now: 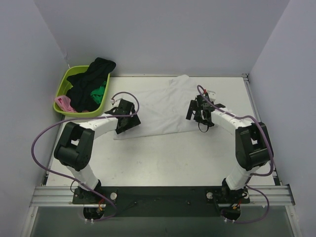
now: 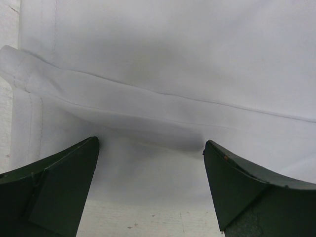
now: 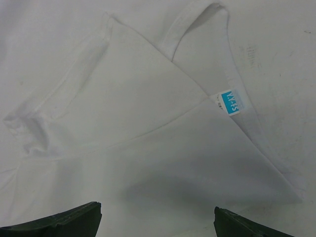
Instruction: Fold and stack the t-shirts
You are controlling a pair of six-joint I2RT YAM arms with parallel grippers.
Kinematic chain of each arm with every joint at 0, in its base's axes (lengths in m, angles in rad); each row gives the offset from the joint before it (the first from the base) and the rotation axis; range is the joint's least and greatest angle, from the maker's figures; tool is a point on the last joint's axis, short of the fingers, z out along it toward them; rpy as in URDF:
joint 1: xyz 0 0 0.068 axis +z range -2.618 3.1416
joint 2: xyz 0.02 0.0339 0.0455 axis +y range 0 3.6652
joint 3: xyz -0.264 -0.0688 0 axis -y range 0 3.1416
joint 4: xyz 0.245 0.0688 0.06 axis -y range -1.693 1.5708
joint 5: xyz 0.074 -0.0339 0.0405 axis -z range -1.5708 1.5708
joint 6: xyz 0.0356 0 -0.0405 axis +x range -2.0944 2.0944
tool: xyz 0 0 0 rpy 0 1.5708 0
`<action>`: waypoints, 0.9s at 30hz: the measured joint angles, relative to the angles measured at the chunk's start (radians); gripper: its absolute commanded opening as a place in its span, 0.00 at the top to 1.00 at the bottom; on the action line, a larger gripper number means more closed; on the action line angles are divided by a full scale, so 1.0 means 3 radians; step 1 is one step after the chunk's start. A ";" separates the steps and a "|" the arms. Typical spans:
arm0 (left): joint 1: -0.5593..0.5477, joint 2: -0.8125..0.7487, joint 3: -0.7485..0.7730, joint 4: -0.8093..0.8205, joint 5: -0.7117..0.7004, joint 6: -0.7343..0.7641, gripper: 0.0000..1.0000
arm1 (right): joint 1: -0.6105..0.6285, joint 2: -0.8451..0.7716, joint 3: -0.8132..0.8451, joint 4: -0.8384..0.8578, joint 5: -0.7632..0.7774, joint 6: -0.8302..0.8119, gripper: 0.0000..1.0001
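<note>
Left claw [image 1: 126,121]: jaws wide, nothing held, poised over the left edge of the white t-shirt [image 1: 165,106]. Right claw [image 1: 200,114]: jaws wide, empty, above the shirt's right side near the collar. The shirt lies spread on the table [image 1: 163,158], partly folded over itself. A long fold ridge crosses the left wrist view; a blue neck label [image 3: 230,102] shows in the right wrist view. Lime green basket [image 1: 60,85] at the far left corner, apart from the shirt. It holds a black garment [image 1: 91,79] draped over the rim, a green garment [image 1: 100,92] and a pink garment [image 1: 63,102].
</note>
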 measured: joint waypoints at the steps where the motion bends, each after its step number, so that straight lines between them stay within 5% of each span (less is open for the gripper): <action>1: -0.0008 0.0004 0.0000 -0.0008 -0.0010 0.0004 0.03 | 0.0000 0.0034 -0.0022 0.0020 -0.0010 0.0004 0.00; 27: -0.0032 -0.0317 -0.0427 -0.0011 -0.0375 0.0107 0.03 | 0.0111 0.0106 -0.0356 -0.0003 0.0140 0.0141 0.00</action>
